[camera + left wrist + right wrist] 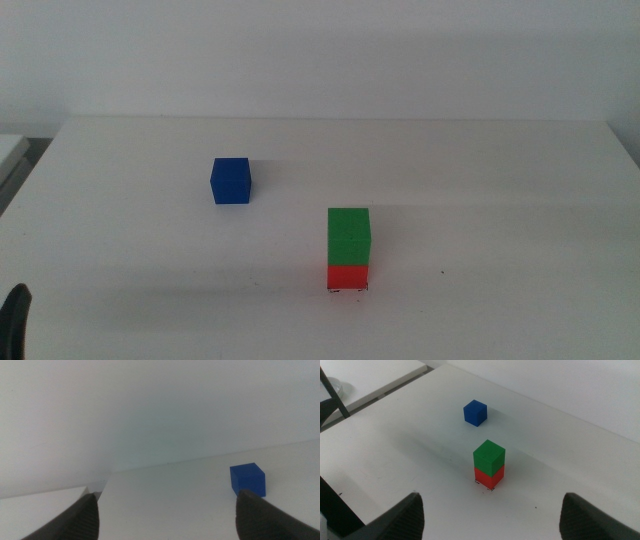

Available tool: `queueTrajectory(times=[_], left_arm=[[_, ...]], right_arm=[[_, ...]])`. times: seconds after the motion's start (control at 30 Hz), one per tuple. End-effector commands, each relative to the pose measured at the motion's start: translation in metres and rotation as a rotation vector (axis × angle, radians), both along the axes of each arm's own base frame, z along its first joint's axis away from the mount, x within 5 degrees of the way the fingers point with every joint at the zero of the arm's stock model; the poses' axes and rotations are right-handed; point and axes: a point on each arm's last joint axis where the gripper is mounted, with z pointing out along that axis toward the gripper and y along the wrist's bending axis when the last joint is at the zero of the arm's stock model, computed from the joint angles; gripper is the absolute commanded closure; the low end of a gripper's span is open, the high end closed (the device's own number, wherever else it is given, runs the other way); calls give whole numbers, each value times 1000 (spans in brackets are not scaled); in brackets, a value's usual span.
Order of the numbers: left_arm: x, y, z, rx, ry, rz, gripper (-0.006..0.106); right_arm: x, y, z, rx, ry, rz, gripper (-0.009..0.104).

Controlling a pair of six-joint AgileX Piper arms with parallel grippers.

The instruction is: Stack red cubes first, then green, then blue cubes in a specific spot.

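The green cube (349, 236) is stacked squarely on the red cube (347, 277) on the white counter (480, 200). The blue cube (231, 181) is set apart, alone. The left hand (167, 510) and right hand (492, 512) are spread, holding nothing.

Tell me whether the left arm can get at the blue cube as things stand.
Probably yes. The blue cube sits alone on bare table, apart from the green cube on the red cube. The left gripper is open, nothing between.
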Motion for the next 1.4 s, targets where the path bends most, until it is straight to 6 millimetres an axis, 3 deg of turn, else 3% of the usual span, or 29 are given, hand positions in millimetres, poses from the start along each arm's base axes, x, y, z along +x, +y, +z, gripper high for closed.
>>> queueTrajectory(times=[0.0,0.17,0.23,0.37,0.53,0.73,0.93,1.2,1.37], left_arm=[[0,0,1,-14,-11,-4,7],[22,-2,74,-12,162,-16,7],[38,-3,110,-49,275,-15,7],[70,-7,160,-88,521,-19,7],[125,-12,186,-157,777,3,7],[208,-25,179,-157,933,-7,7],[272,-62,165,-94,1030,-34,7],[353,-99,111,-181,1163,-86,7],[386,-113,67,-249,1251,-104,7]], right_arm=[[0,-1,1,-1,-18,-4,3],[0,-1,1,0,-18,-4,3],[0,-1,1,0,-18,-4,3],[0,-1,1,0,-18,-4,3],[0,-1,1,0,-18,-4,3],[0,-1,1,0,-18,-4,3],[0,-1,1,0,-18,-4,3],[0,-1,1,0,-18,-4,3],[0,-1,1,0,-18,-4,3]])
